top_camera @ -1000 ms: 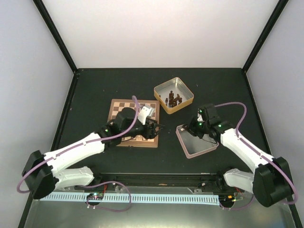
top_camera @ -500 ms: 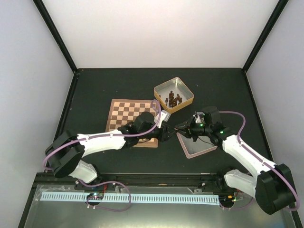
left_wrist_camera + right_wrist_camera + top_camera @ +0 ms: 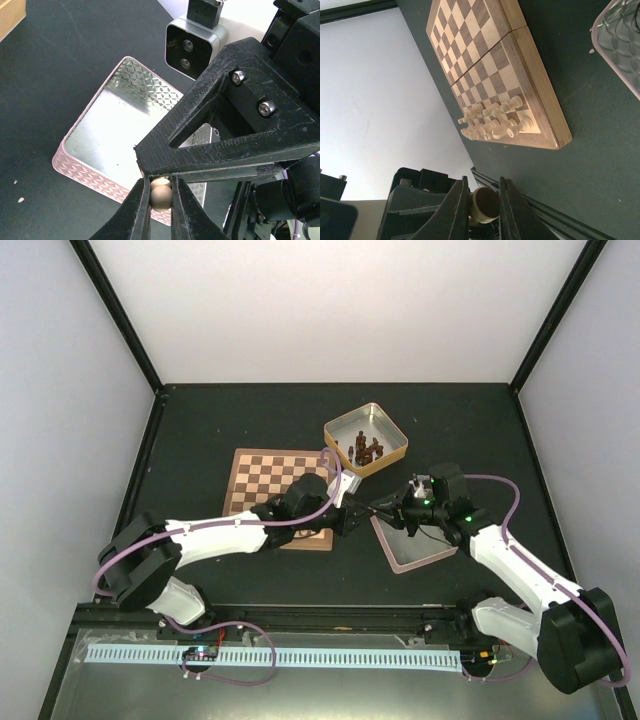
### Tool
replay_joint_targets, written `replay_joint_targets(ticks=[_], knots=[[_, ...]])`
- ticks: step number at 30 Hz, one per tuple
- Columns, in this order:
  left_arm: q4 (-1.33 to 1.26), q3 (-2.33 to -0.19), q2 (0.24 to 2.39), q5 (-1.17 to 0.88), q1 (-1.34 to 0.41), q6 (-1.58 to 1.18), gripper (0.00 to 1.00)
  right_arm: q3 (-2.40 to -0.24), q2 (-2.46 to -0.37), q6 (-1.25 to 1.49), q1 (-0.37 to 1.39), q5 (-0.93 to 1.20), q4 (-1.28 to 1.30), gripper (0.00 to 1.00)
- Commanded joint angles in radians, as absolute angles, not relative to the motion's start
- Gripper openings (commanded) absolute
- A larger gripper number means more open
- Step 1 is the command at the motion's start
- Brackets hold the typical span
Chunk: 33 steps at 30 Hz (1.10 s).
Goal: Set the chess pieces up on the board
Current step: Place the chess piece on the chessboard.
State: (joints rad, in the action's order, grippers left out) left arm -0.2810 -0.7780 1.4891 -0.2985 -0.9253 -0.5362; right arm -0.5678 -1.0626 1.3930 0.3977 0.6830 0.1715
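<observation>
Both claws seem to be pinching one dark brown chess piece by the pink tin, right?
No. The piece is pale cream, not dark brown, as the left wrist view shows; the left gripper and right gripper both pinch it by the pink tin.

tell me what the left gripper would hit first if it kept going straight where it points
The right gripper: it faces the left gripper tip to tip, both shut on one pale chess piece.
</observation>
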Motion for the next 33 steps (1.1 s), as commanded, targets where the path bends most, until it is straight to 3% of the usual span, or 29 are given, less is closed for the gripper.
replay_joint_targets(ticks=[1, 4, 7, 11, 22, 33], knots=[[-0.318, -0.842, 1.492, -0.292, -0.939, -0.518, 0.02, -0.569, -1.055, 1.367, 0.406, 0.714, 0.182, 0.11], [-0.253, -0.856, 1.483, -0.268, -0.939, -0.504, 0.02, -0.586, -1.058, 1.321, 0.405, 0.675, 0.209, 0.21], [-0.101, -0.894, 1.460, -0.232, -0.937, -0.473, 0.01, -0.627, -1.075, 1.218, 0.403, 0.596, 0.279, 0.39], [0.187, -0.959, 1.406, -0.137, -0.923, -0.385, 0.01, -0.677, -1.087, 1.117, 0.392, 0.479, 0.362, 0.49], [0.769, -1.075, 1.375, -0.089, -0.697, -0.259, 0.02, -0.755, -1.081, 0.939, 0.382, 0.220, 0.528, 0.55], [0.952, -1.172, 1.560, -0.118, -0.533, -0.209, 0.02, -0.743, -1.123, 0.911, 0.381, 0.213, 0.529, 0.55]])
